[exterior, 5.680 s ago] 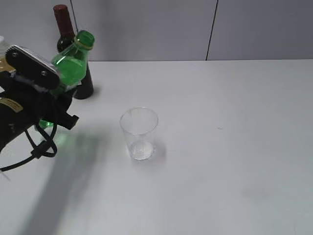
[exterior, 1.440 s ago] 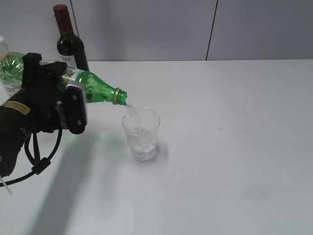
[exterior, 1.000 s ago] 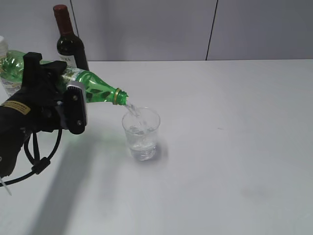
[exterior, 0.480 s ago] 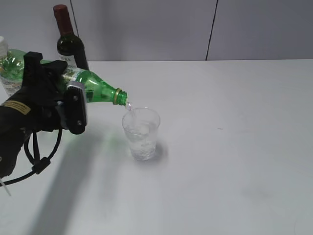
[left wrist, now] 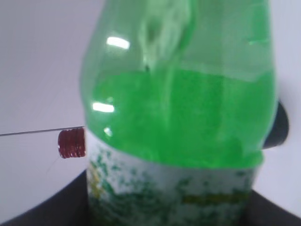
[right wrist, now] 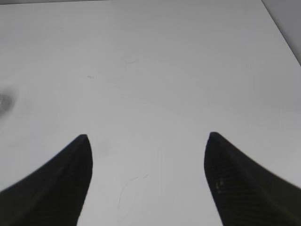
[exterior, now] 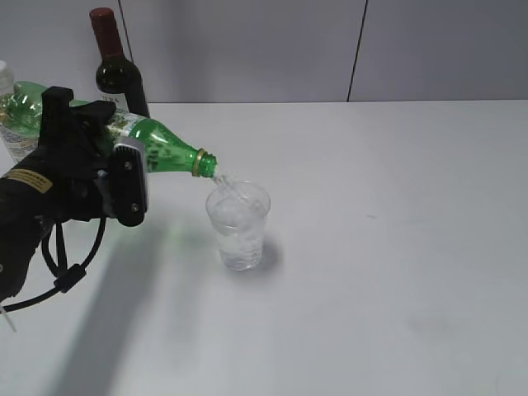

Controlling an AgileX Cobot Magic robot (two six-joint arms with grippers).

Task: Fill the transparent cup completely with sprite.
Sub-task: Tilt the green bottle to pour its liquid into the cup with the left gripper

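Observation:
The transparent cup stands on the white table, holding fizzy clear liquid up to about two thirds. My left gripper is shut on the green sprite bottle, tipped nearly level with its open mouth just above the cup's left rim. A thin stream of sprite runs into the cup. In the left wrist view the green bottle fills the frame and hides part of the jaws. My right gripper is open and empty over bare table; it is out of the exterior view.
A dark wine bottle with red cap stands at the back left; its cap also shows in the left wrist view. A pale bottle with white cap is partly hidden behind my left arm. A grey wall stands behind the table.
The left gripper has tipped the bottle from upright to nearly level over the cup. Sprite has kept pouring and the liquid level in the cup has risen.

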